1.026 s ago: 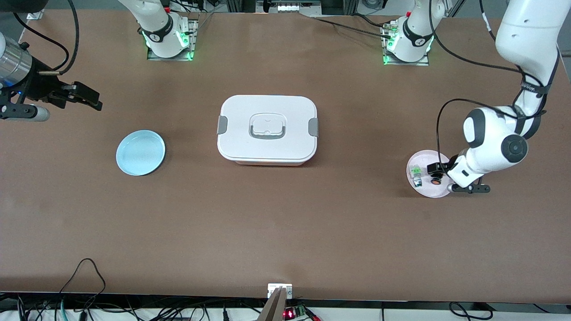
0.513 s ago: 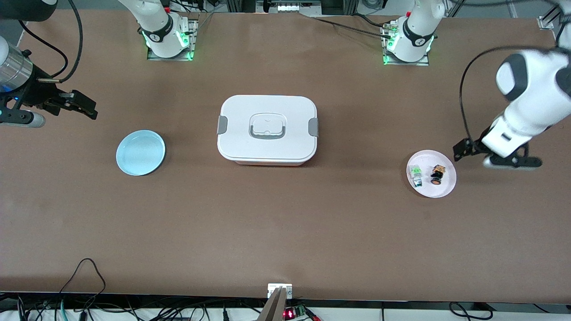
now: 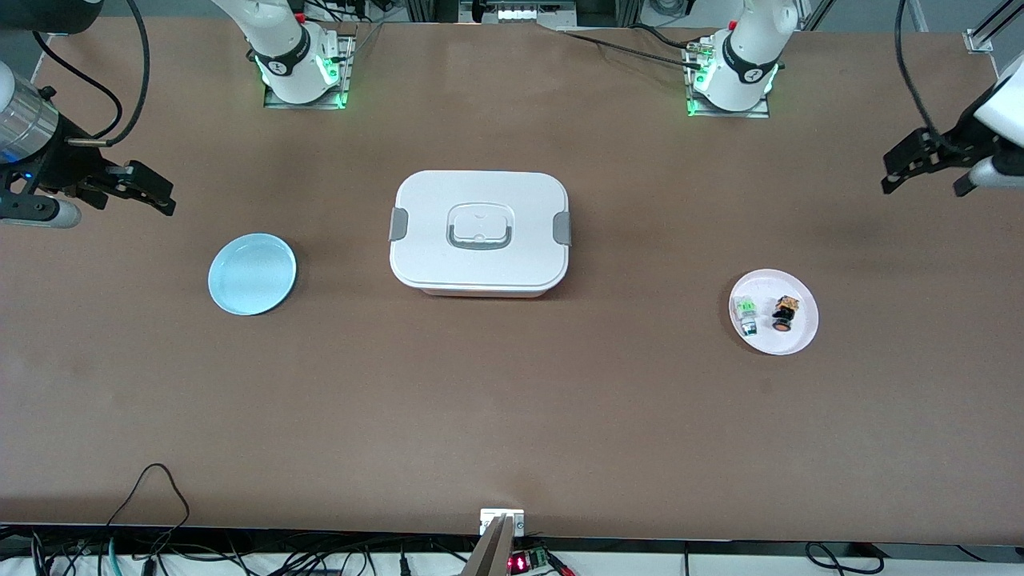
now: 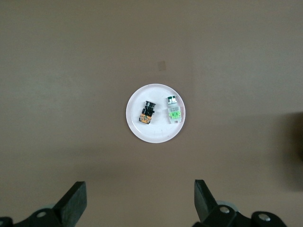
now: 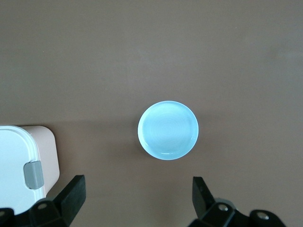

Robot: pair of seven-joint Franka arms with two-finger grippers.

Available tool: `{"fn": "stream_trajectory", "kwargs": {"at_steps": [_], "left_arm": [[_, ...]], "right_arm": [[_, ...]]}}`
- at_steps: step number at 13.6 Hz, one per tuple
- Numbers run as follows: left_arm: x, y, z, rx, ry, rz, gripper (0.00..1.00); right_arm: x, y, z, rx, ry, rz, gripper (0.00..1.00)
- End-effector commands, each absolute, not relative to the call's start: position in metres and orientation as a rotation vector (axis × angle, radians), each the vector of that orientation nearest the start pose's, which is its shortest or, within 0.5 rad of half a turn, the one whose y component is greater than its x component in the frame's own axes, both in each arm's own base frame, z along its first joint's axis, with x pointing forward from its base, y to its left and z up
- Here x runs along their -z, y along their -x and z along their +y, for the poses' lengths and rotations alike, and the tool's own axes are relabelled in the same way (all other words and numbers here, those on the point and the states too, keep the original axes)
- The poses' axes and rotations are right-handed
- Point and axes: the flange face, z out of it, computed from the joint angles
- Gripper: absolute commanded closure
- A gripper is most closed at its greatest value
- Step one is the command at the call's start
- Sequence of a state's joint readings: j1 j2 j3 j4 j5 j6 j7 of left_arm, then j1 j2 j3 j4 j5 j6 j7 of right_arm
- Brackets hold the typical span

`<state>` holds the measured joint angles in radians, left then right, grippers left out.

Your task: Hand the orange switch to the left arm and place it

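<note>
Box (image 5: 21, 163) cut off in right wrist view.

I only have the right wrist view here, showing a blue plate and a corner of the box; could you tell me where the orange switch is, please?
Observer: The orange switch lies on a white plate toward the left arm's end of the table.
Operator: Is anything else on that plate?
Observer: Yes, a green-topped component lies beside it.
Operator: Does the left hand hold anything?
Observer: No, the left hand is open and empty, up in the air near the table's edge.
Operator: And the box?
Observer: The box sits closed at the table's middle, between the two plates.
</note>
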<state>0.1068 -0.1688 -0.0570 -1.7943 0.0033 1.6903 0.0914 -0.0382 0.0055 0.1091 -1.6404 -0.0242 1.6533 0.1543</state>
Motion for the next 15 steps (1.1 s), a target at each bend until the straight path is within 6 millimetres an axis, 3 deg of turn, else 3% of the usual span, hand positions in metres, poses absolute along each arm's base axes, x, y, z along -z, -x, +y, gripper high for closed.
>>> {"fn": "stream_trajectory", "kwargs": {"at_steps": [1,4,8,15], "left_arm": [[-0.635,-0.514,0.023,0.005,3.118,0.08,0.0],[-0.633,-0.517,0.021,-0.027,3.118,0.09,0.0],[-0.64,-0.519,0.001,-0.001,3.111,0.13,0.0],[-0.638,-0.523,0.01,-0.005,3.116,0.106,0.0]], "right_arm": [[-0.606,-0.561,0.043,0.039,3.154,0.124,0.0],[-0.607,-0.56,0.044,0.037,3.157,0.1,0.0],[-0.609,-0.558,0.05,0.033,3.159,0.085,0.0],[-0.609,-0.558,0.05,0.033,3.159,0.085,0.0]]}}
